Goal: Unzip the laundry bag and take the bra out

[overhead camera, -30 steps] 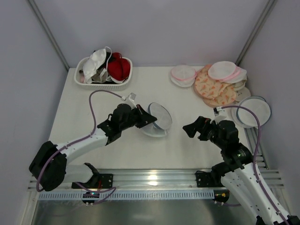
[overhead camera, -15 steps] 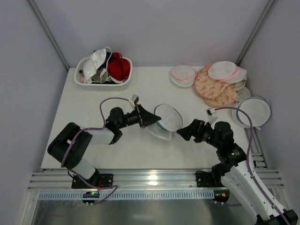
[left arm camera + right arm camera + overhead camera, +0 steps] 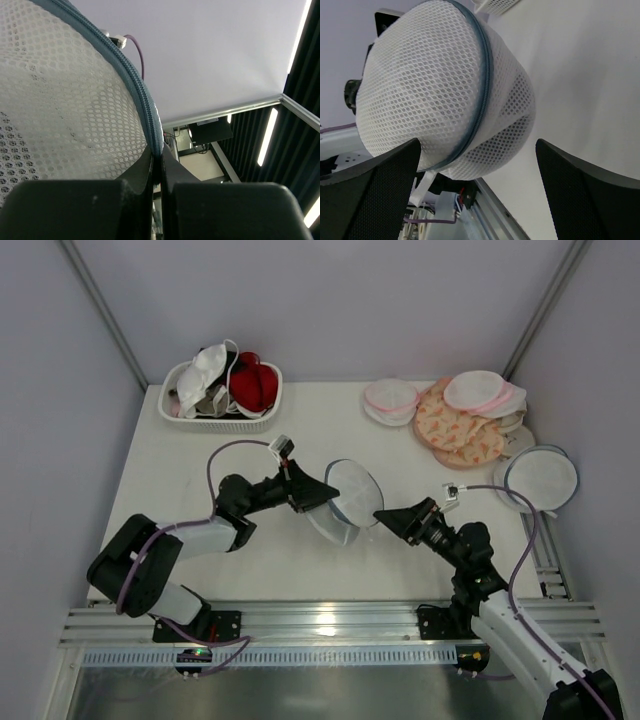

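Mid-table, the laundry bag (image 3: 345,498) stands tilted, its grey-blue zip rim (image 3: 134,79) pinched tight by the left gripper (image 3: 322,490). The right gripper (image 3: 384,514) gapes wide just beside its right edge. The white basket (image 3: 220,421) sits well apart at the back.

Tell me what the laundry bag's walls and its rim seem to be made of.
The laundry bag: white mesh, likely synthetic, matte and translucent, judging by its even round holes. It holds a dome shape, so it is probably somewhat stiff. Its rim: grey-blue woven zip tape, with fine ribbing along it. What the zip teeth are made of cannot be told.
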